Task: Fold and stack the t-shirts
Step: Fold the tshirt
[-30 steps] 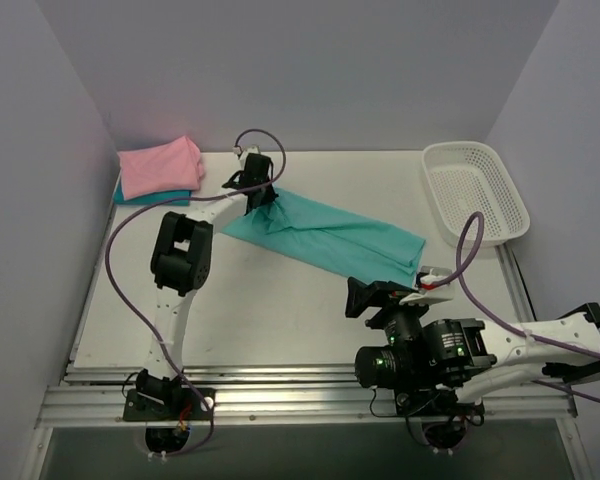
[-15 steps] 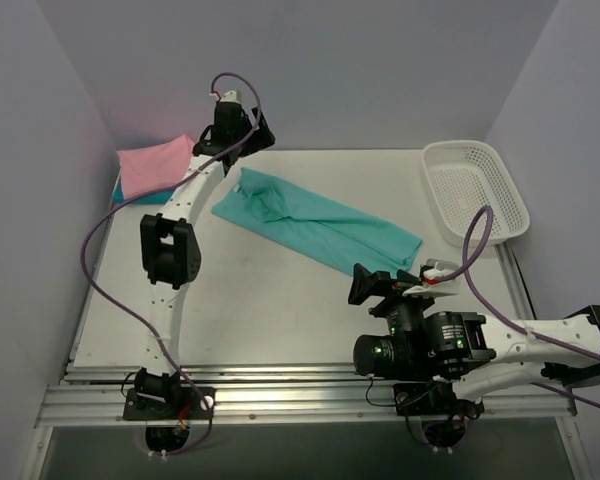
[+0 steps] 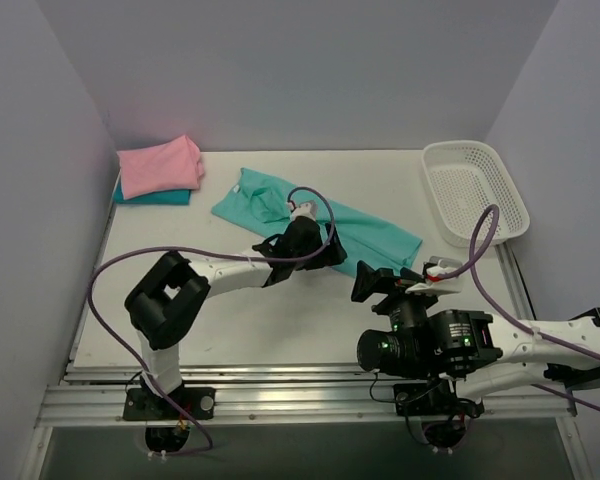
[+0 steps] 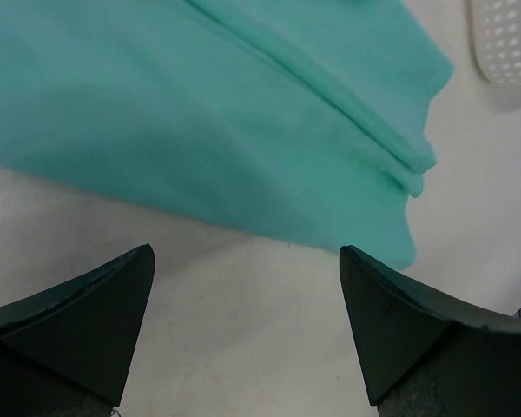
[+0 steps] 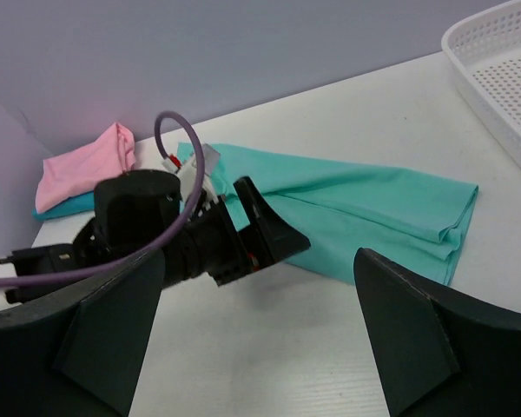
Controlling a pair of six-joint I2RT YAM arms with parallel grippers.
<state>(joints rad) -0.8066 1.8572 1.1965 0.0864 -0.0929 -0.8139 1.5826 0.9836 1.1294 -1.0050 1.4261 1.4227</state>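
Note:
The teal-green t-shirt (image 3: 360, 230) lies as a long folded strip across the table's middle, loose, with no gripper on it. My left gripper (image 3: 330, 257) hovers open at the strip's near edge; in the left wrist view its gripper (image 4: 247, 287) frames bare table just below the teal-green cloth (image 4: 243, 113). My right gripper (image 3: 380, 282) stands open near the strip's right end, empty. In the right wrist view its gripper (image 5: 260, 304) faces the left gripper (image 5: 269, 230) and the teal-green strip (image 5: 373, 204). A folded pink t-shirt (image 3: 160, 165) rests on a darker teal-blue one (image 3: 158, 198) at the back left.
A white mesh basket (image 3: 477, 190) stands at the back right, also seen as the basket (image 5: 504, 78) in the right wrist view. The left arm's purple cable (image 3: 320, 205) loops above the strip. Walls close in the left, back and right sides.
My left gripper opened and let go of the strip's far-left end, lifted, then swung over to the strip's near edge at the middle. The right gripper drew back slightly.

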